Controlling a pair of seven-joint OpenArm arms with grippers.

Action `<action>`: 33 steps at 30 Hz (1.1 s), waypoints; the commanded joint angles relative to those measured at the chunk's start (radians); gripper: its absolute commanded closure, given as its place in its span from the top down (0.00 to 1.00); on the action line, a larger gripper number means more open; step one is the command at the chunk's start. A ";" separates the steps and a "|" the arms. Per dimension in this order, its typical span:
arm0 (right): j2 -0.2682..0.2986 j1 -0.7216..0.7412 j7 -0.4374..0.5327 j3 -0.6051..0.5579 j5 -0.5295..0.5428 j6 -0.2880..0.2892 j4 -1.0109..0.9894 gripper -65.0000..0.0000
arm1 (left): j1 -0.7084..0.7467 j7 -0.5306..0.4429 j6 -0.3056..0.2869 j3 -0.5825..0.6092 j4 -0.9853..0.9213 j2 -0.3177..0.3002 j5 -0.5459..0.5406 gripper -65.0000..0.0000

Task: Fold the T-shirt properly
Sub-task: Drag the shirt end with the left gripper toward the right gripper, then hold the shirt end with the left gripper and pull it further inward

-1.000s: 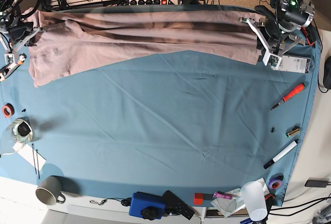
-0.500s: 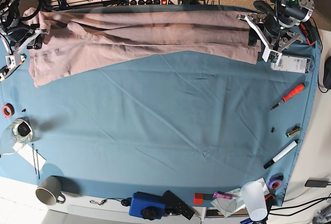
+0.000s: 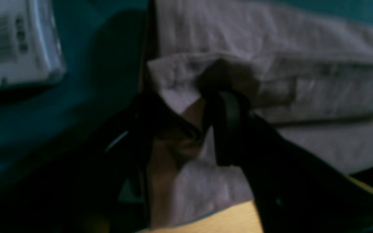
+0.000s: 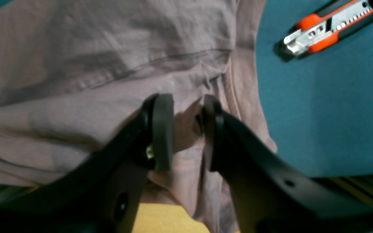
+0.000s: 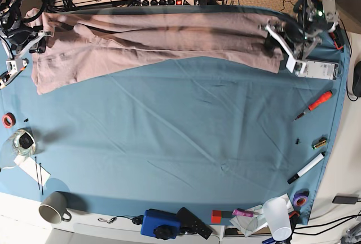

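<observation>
The mauve T-shirt [image 5: 152,44] lies stretched in a long wrinkled band along the far edge of the blue cloth. My left gripper [image 5: 280,45] hovers at its right end. In the left wrist view, that gripper [image 3: 186,111] is blurred, with dark fingers [image 3: 227,113] standing apart over a bunched corner of the T-shirt [image 3: 270,64]. My right gripper [image 5: 25,49] is at the shirt's left end. In the right wrist view, the right gripper [image 4: 186,129] has its pads [image 4: 162,129] apart, with a loose fold of the T-shirt [image 4: 92,81] lying between them.
A white labelled box [image 5: 318,70] [image 3: 15,42] lies just right of the left gripper. An orange box cutter [image 4: 329,29] lies beside the right gripper. An orange-handled tool [image 5: 316,104], a marker [image 5: 307,168], a tape roll [image 5: 22,141], a mug [image 5: 53,207] and a plastic cup [image 5: 277,216] line the edges.
Both grippers were shut on the shirt's ends a second ago and have since opened and let go. The left arm has shifted slightly downward.
</observation>
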 commanded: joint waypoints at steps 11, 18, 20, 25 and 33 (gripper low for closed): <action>0.024 0.003 0.012 0.011 0.007 -0.004 0.013 0.25 | 0.022 0.147 0.000 0.005 -0.006 0.022 -0.018 0.11; 0.024 0.003 0.016 0.011 0.007 -0.004 0.013 0.25 | 0.021 0.155 0.000 0.005 0.062 0.022 0.010 0.00; 0.024 0.003 0.020 0.011 0.007 -0.004 0.013 0.25 | 0.022 0.147 0.000 0.005 0.124 0.022 0.029 0.00; 0.024 0.003 0.046 0.011 0.007 -0.004 0.013 0.25 | 0.068 0.058 -0.001 0.005 0.292 0.022 0.035 0.00; 0.024 0.003 0.073 0.011 0.007 -0.004 0.013 0.25 | 0.168 -0.034 -0.122 0.006 0.402 0.029 -0.042 0.00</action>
